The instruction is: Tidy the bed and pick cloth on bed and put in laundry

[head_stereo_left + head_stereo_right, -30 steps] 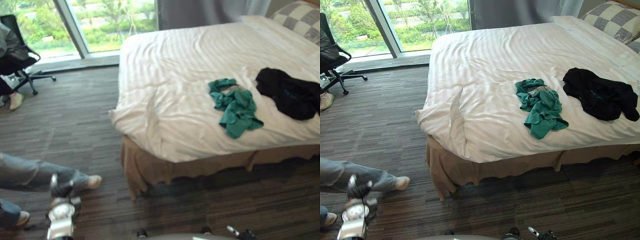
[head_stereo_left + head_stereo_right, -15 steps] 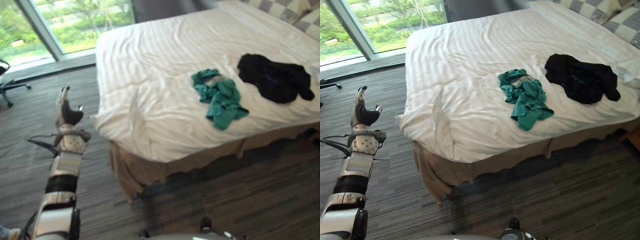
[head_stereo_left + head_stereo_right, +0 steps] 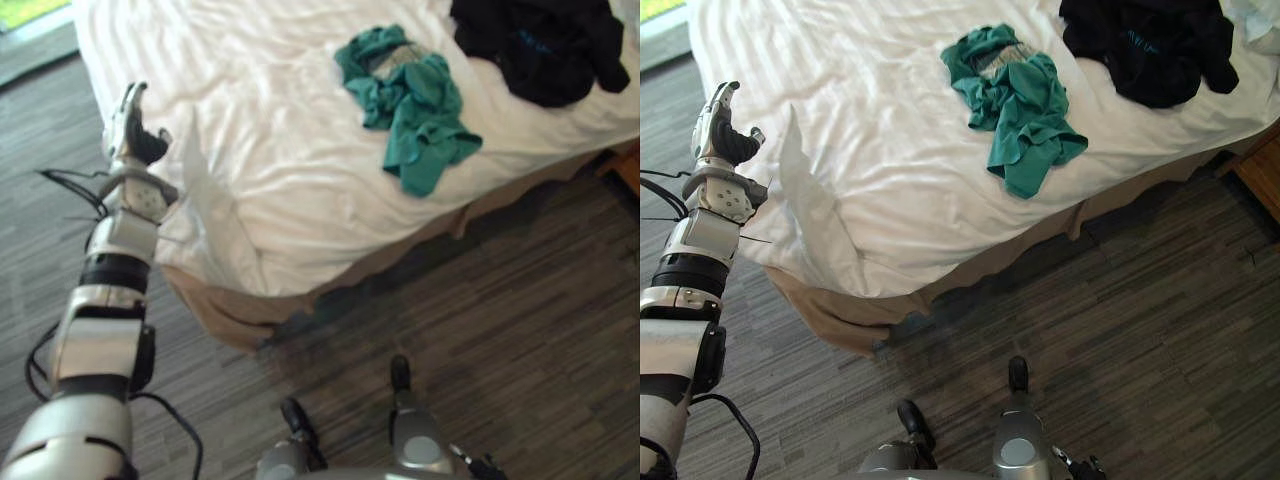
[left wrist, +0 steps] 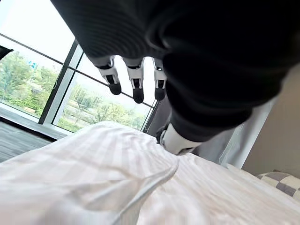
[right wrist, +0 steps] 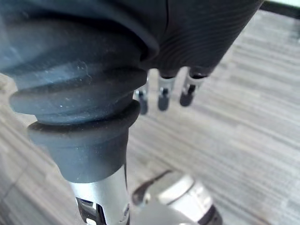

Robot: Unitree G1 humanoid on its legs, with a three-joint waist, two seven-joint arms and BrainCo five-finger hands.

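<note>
While green cloth [image 3: 410, 100] lies on bed [image 3: 250, 150], left hand [image 3: 135, 135] loose alongside, right hand [image 5: 163, 93] relaxed.

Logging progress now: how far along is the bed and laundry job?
Nothing looks done: green cloth and black cloth lie on the bed, its sheet rumpled at the corner. In hand: nothing; left hand hovers open by that corner, right hand open over floor. Left: both cloths, smoothing.

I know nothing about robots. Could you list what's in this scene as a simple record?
bed: white sheet, rumpled at near corner
green cloth: crumpled on the bed near its edge
black cloth: on the bed beside the green one
left robot hand: open, empty, raised by the bed's corner
right robot hand: open, empty, above the floor
</note>
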